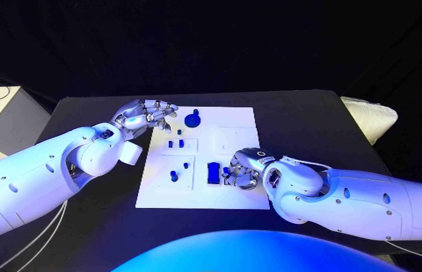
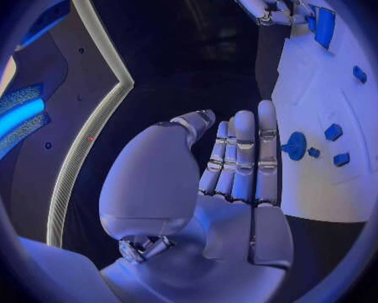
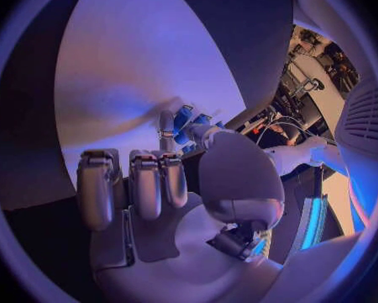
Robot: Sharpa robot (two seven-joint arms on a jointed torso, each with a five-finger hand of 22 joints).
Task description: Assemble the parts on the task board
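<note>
The white task board [image 1: 237, 122] lies in the middle of the black table. A round blue part [image 1: 193, 119] stands near its far edge, with small blue parts [image 1: 176, 143] in the recesses nearer me. A larger blue block [image 1: 214, 173] lies near the board's front edge. My right hand [image 1: 247, 169] hovers over the board beside that block and pinches a small blue part [image 3: 182, 119] between thumb and a fingertip. My left hand [image 1: 146, 114] hovers at the board's far left corner, fingers [image 2: 243, 156] partly open and holding nothing. From the left wrist I see the board [image 2: 323, 108] and round part [image 2: 296, 145].
A white plastic piece [image 1: 131, 154] sits by my left forearm at the board's left edge. A pale object [image 1: 371, 116] lies at the table's right edge. Bare black table surrounds the board.
</note>
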